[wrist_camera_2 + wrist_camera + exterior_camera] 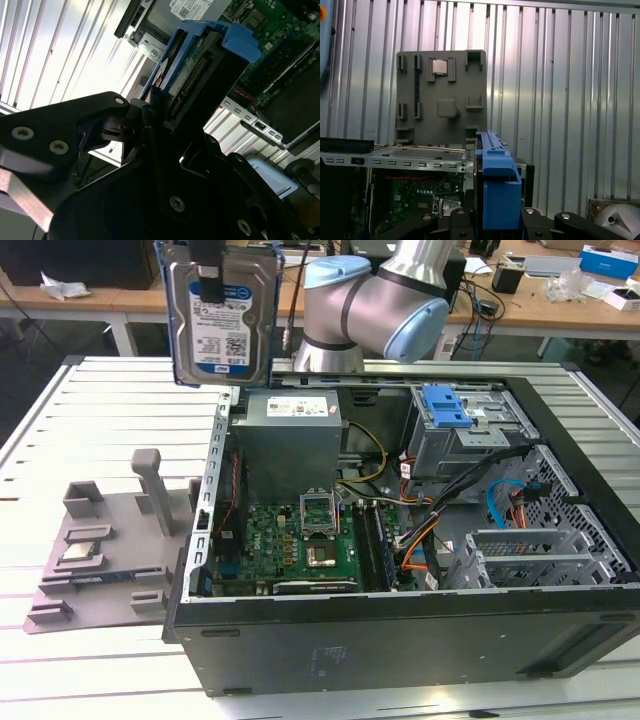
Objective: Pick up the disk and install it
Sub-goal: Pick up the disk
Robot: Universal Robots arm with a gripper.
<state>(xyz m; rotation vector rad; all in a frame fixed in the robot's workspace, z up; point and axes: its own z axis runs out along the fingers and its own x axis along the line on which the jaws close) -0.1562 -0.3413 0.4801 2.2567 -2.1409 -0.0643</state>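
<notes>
— Where do we have the disk (220, 320)?
— Our gripper (208, 280) pinches it tight from both sides, upright, high above the open computer case's (400, 640) edge, at the exterior view's left.

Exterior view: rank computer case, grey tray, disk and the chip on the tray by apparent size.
1. computer case
2. grey tray
3. disk, held up, possibly nearer the camera, so its order with the tray is unsure
4. chip
</notes>
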